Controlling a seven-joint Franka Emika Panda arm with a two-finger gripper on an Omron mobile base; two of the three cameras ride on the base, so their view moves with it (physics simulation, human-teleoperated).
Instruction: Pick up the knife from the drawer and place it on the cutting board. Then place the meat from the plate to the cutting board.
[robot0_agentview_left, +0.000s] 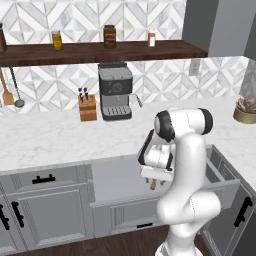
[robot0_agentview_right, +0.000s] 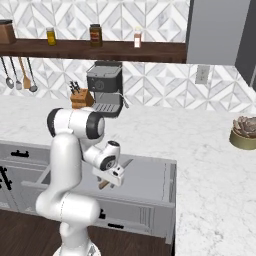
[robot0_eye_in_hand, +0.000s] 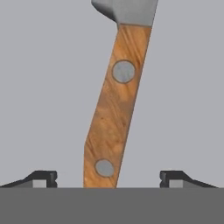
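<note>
Knife (robot0_eye_in_hand: 114, 109): lies flat on the floor of the open drawer (robot0_agentview_left: 120, 172), right under the hand; the wooden handle with its two grey rivets is what I see best.
Knife's long axis: in the hand view it runs almost straight up the picture, leaning a little to the right, blade end at the top and butt of the handle at the bottom between the finger tips.
Knife from the right base view: the grey blade pokes out past the hand (robot0_agentview_right: 125, 164), pointing toward the back of the drawer and the counter.
Gripper (robot0_eye_in_hand: 108, 178): jaws stand wide apart, one tip on each side of the handle, neither tip touching the wood; nothing is gripped.
Gripper's place: low over the middle of the drawer (robot0_agentview_left: 156, 179), pointing down into it.
Room around the knife: bare grey drawer floor on both sides of the handle, with the drawer walls well apart from it.
Drawer edges: the front panel sits below the hand, the right wall beside the arm, and the marble counter (robot0_agentview_left: 55, 137) edge behind.
Counter beyond: a knife block (robot0_agentview_left: 88, 107) and a coffee machine (robot0_agentview_left: 115, 92) stand by the wall, well apart from the drawer.
</note>
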